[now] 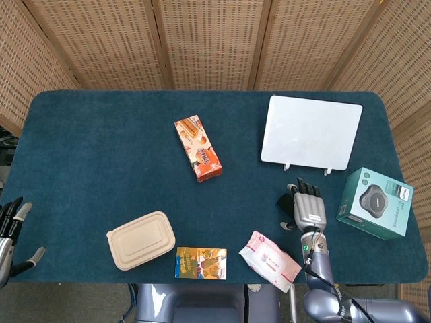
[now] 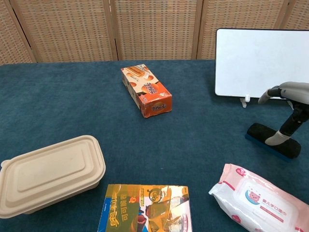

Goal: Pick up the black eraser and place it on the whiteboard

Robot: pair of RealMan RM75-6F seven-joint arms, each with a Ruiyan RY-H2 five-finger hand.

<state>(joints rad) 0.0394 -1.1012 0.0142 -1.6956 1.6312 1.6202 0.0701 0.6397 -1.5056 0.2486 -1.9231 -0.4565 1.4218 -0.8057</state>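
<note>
The whiteboard (image 1: 311,132) stands at the far right of the table (image 1: 101,148). Just in front of it the black eraser (image 2: 273,140) lies flat on the cloth, apart from the board. The right hand (image 1: 308,210) hangs over the eraser with fingers apart, no fingertip touching it, holding nothing. The left hand (image 1: 9,229) sits far from the whiteboard, off the table's near left edge, fingers spread and empty.

Orange snack box (image 1: 198,149), beige lidded container (image 1: 141,240), colourful packet (image 1: 201,262), pink wipes pack (image 1: 270,260), teal box (image 1: 375,202).
</note>
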